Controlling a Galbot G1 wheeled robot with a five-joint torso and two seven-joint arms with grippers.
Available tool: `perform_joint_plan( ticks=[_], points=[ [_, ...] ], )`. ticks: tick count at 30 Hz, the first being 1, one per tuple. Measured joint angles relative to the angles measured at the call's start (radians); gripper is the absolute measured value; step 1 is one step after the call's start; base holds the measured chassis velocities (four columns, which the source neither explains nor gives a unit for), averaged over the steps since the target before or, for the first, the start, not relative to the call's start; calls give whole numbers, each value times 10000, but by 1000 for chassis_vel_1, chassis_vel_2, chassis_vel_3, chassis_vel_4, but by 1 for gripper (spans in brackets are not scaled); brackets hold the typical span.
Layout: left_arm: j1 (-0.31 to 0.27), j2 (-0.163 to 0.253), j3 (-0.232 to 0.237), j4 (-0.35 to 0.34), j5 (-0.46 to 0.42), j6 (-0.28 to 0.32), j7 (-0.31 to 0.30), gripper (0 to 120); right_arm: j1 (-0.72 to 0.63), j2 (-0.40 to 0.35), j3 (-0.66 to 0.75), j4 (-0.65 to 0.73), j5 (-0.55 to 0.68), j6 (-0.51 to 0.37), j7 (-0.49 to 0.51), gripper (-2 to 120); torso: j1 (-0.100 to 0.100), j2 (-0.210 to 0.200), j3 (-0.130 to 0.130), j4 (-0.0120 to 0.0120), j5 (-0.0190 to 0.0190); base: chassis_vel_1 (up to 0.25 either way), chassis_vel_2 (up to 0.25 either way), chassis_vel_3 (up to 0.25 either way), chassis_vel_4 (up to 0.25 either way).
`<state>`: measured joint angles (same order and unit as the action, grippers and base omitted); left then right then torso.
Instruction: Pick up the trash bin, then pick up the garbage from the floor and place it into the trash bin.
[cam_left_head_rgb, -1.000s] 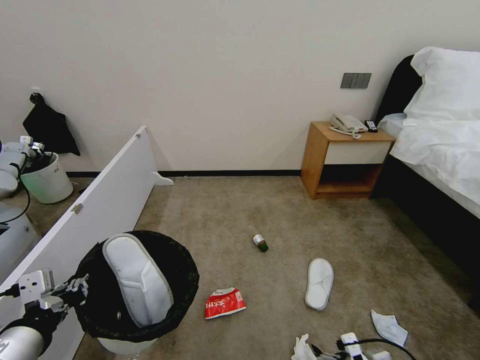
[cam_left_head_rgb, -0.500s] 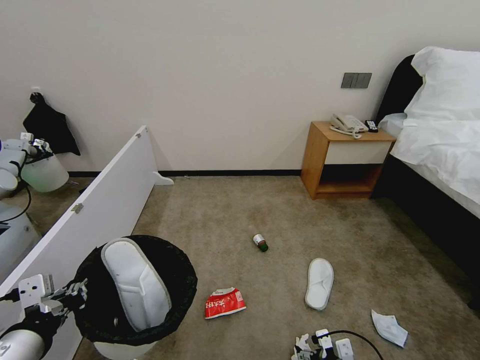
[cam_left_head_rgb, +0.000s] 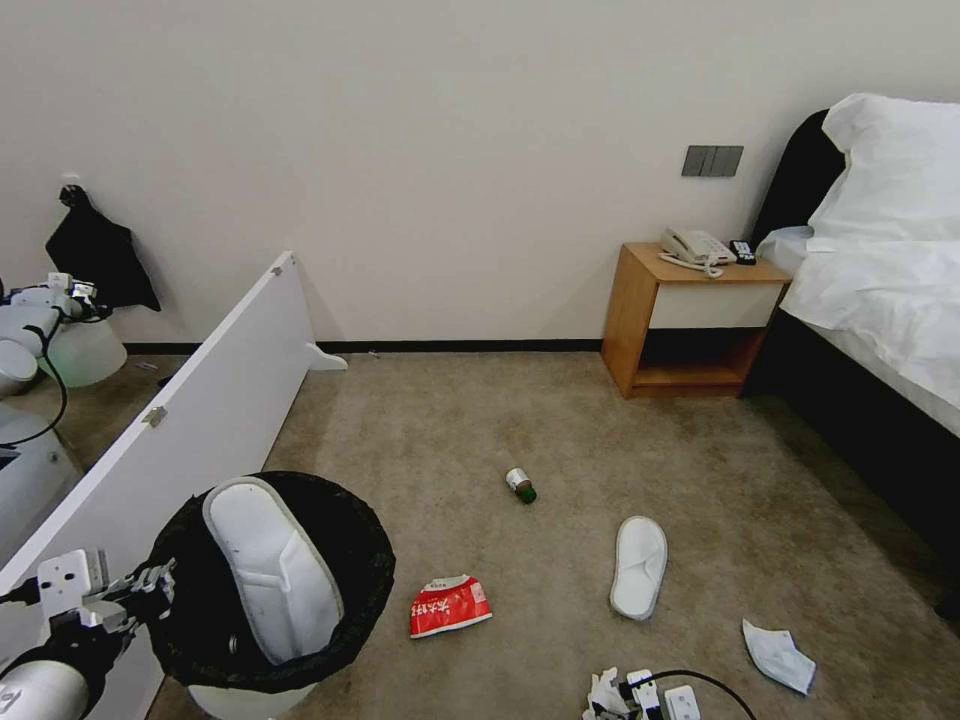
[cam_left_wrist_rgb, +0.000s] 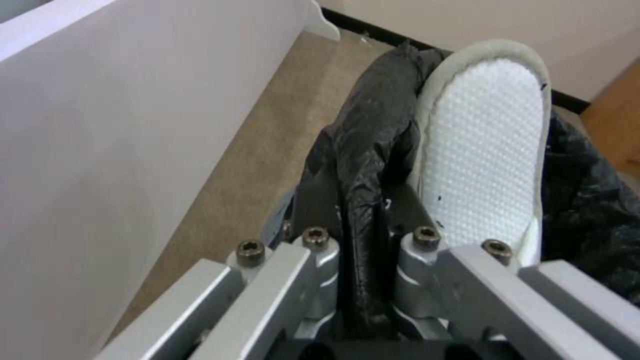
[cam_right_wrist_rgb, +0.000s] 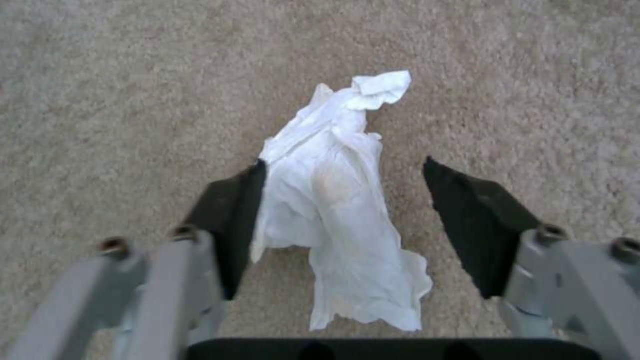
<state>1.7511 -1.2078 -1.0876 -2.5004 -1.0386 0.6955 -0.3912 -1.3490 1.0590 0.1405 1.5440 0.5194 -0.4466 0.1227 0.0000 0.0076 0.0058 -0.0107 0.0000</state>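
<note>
tissue wad (cam_left_head_rgb: 603, 692) half behind right gripper (cam_left_head_rgb: 625, 700)

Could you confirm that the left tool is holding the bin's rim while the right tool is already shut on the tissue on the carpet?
Not quite: the right wrist view shows the right tool open around the tissue. The left tool does hold the bin rim.

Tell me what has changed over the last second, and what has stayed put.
The right gripper has slid left along the head view's bottom edge and sunk lower, jaws open around a white tissue wad on the carpet. The trash bin, clamped at its rim by the left gripper, has dropped slightly, a slipper inside. The slipper on the floor, red packet and bottle have not moved.
</note>
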Motion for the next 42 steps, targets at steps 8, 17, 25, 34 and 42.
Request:
perform_joint_plan(
  ticks=[8, 17, 25, 34, 42],
  points=[
    [39, -4, -13, 3, -12, 0, 0, 5, -97, -56, 59, 80, 5, -8, 0, 34, 0, 0, 0, 0, 0, 0, 0, 0, 0],
    [51, -2, -22, 4, -45, 4, 0, 5, -106, -122, 124, -19, 81, 32, -116, 0, 0, 0, 0, -1, 0, 0, 0, 0, 0],
    [72, 5, -58, 4, -83, 6, 0, 5, 163, -29, 72, -425, 110, 139, -259, 0, 0, 0, 0, 0, 0, 0, 0, 0, 0],
    [18, 90, 29, 4, -104, 8, 3, 5, -47, -239, 312, -5, 143, 185, -286, 0, 0, -1, 0, 0, 2, 0, 0, 0, 0],
    [6, 221, 350, 5, -259, 15, -12, 5, -818, -771, 1169, 1696, 131, 526, -471, 0, 0, 0, 0, 0, -1, 0, 0, 0, 0]
  ],
)
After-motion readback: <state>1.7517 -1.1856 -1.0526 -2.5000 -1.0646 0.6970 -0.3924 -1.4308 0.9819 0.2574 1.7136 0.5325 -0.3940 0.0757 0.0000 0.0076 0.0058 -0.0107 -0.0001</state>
